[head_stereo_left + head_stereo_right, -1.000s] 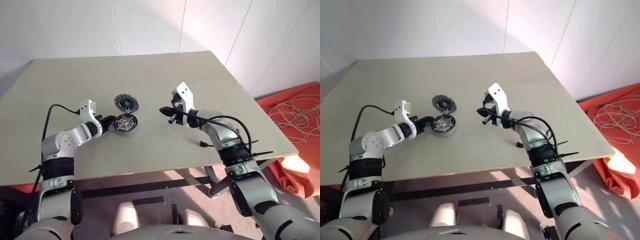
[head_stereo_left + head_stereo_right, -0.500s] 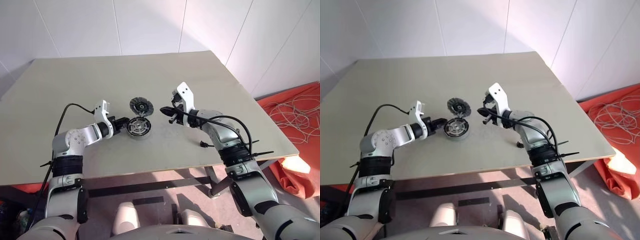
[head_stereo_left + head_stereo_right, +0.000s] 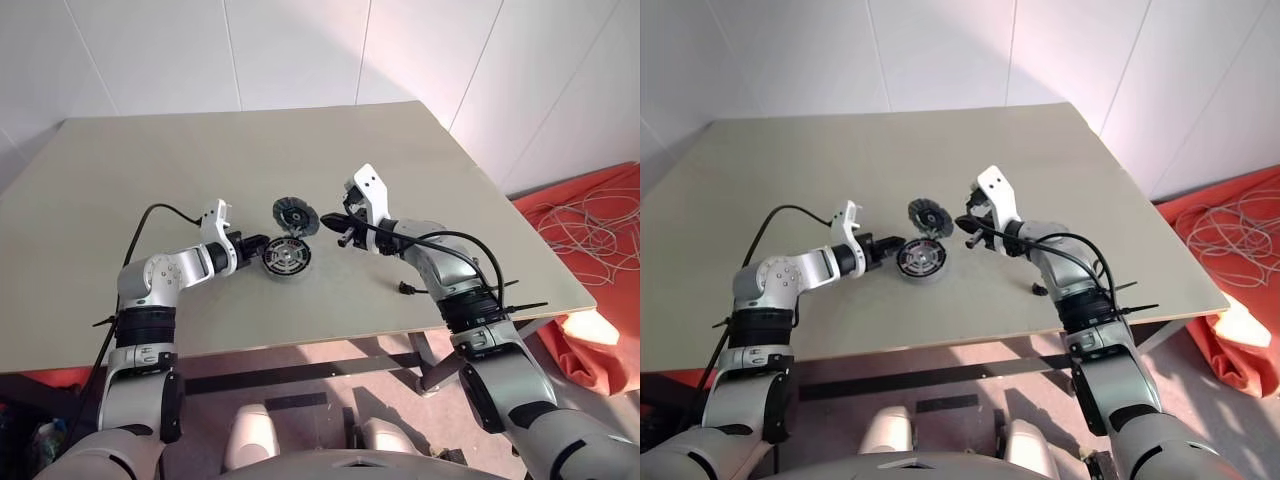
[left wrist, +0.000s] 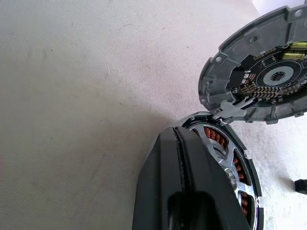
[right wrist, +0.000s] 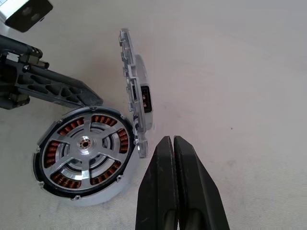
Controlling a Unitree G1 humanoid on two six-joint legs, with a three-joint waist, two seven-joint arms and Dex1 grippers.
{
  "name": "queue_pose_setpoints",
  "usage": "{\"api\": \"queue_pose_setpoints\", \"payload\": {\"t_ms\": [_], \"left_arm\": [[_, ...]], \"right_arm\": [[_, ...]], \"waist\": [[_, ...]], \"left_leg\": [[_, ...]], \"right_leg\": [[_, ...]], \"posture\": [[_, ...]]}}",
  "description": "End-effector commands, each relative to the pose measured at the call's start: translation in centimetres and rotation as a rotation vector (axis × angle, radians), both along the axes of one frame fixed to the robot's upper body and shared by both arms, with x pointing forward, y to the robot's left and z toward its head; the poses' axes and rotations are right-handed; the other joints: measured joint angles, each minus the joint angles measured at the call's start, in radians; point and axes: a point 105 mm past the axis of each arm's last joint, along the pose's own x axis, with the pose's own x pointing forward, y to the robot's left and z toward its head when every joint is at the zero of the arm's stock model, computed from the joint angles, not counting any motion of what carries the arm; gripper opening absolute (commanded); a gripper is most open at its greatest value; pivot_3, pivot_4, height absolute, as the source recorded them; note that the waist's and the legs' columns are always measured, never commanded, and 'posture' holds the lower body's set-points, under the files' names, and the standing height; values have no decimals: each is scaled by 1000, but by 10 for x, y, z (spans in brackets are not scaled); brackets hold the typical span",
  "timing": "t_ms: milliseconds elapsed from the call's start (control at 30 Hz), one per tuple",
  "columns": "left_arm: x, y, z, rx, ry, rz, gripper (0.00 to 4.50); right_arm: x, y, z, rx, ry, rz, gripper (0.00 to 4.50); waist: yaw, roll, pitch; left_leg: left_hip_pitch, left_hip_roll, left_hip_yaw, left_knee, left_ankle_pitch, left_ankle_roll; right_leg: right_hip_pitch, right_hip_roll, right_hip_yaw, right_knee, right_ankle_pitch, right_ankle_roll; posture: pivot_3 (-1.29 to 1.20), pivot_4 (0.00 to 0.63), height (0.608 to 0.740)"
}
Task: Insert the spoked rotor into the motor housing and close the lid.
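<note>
Rotor [image 5: 84, 143] sits inside the housing [image 5: 43, 179]; lid [image 5: 135, 103] stands upright at its rim. Both my grippers, left [image 3: 262, 243] and right [image 3: 328, 221], are pinched shut, empty. I should tip the lid squarely down with the right one.

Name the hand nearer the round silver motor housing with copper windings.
Left. The left hand is against the motor housing; the right hand hangs apart from it, beyond the upright lid.

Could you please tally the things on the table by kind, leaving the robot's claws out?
Round silvery motor housing with copper windings and the spoked rotor seated inside: 1
Round dark grey lid, standing open on edge at the housing's rim: 1
Small black object near the right arm: 1
Total: 3
</note>
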Motion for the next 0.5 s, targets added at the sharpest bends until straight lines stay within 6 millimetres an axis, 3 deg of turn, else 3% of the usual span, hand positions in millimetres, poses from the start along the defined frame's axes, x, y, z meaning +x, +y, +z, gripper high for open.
{"api": "queue_pose_setpoints", "payload": {"t_ms": [33,133,267,367,433,500], "left_arm": [[2,24,6,44,-43,45,31],[-4,50,9,95,-60,67,31],[-13,58,14,132,-101,30,31],[-21,56,17,188,-123,-39,31],[-22,55,17,207,-132,-53,31],[-19,55,18,210,-135,-49,10]], "right_arm": [[4,-5,17,-20,-76,-1,0],[2,-21,14,-103,-58,7,0],[-6,-29,17,-170,-64,55,0],[-6,-22,42,-90,-50,33,0],[-5,-5,70,150,66,-3,0],[-15,14,86,240,125,45,197]], "waist": [[-5,0,0],[-11,0,0],[-16,1,0],[-21,1,0],[-28,1,1],[-32,2,1]], "left_leg": [[0,0,0,0,0,0],[0,1,0,-1,0,-1],[-1,0,0,-2,0,0],[-1,1,0,-2,0,0],[0,1,0,-2,0,0],[0,1,1,-2,0,0]], "right_leg": [[0,1,0,0,0,0],[-2,1,0,0,0,0],[-2,1,0,-1,0,0],[-2,1,0,-2,0,0],[-2,1,0,-1,0,0],[-5,1,1,3,0,0]], "posture": [[0,0,740],[0,0,740],[0,0,740],[0,0,740],[0,0,740],[0,0,740]]}}
